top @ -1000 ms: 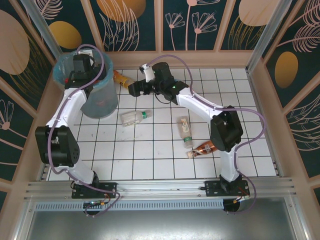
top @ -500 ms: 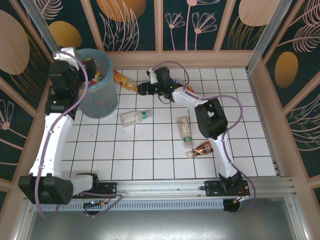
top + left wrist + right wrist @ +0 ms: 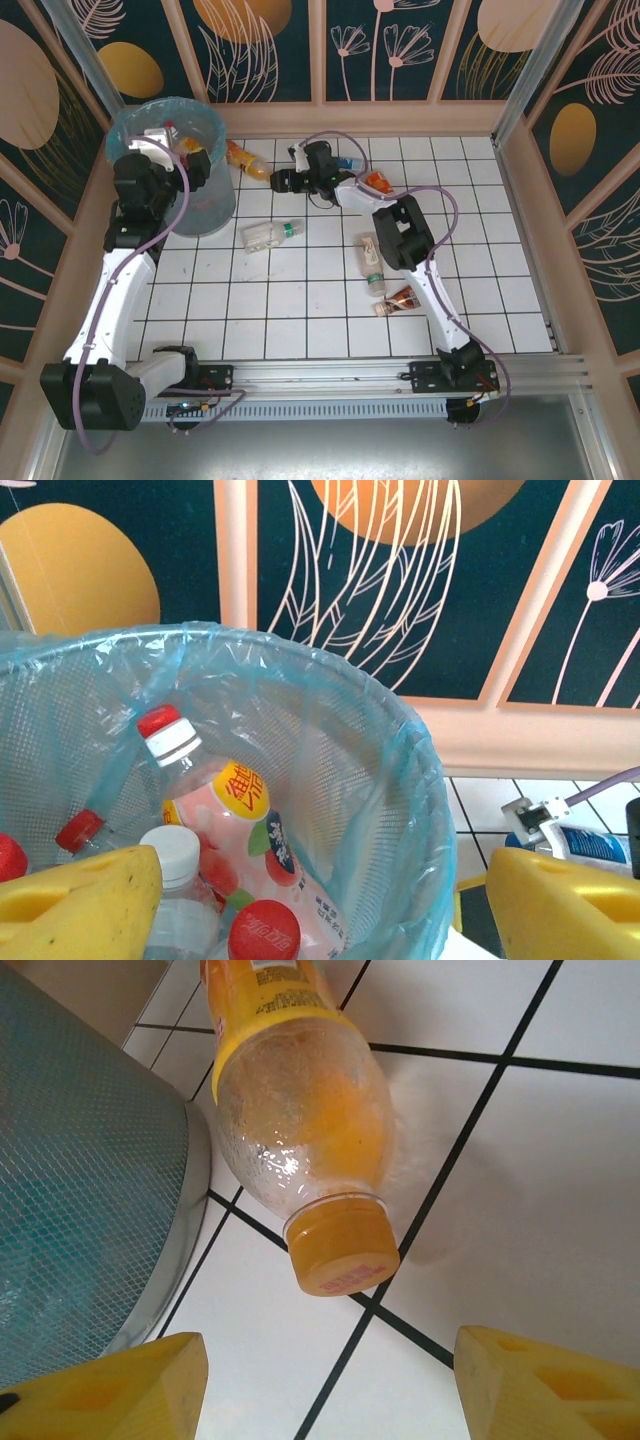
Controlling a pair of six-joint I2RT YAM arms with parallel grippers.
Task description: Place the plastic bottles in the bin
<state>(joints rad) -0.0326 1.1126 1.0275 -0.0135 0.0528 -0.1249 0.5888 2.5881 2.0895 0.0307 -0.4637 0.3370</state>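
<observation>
Orange bottle [image 3: 300, 1130]: lying beside bin [image 3: 80, 1160], cap towards right gripper [image 3: 325, 1390], long axis running away
Right jaws: partly open, empty
Left gripper [image 3: 320, 910]: parted, empty, at bin

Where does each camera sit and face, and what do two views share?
Top external: above and behind, looking down on table, bin, left arm, right arm.
Left wrist: on left arm, looking into bin at bottles; left jaws open below.
Right wrist: low over table, facing an orange bottle; right jaws open below.
Shared: top and right wrist show that bottle beside bin.
</observation>
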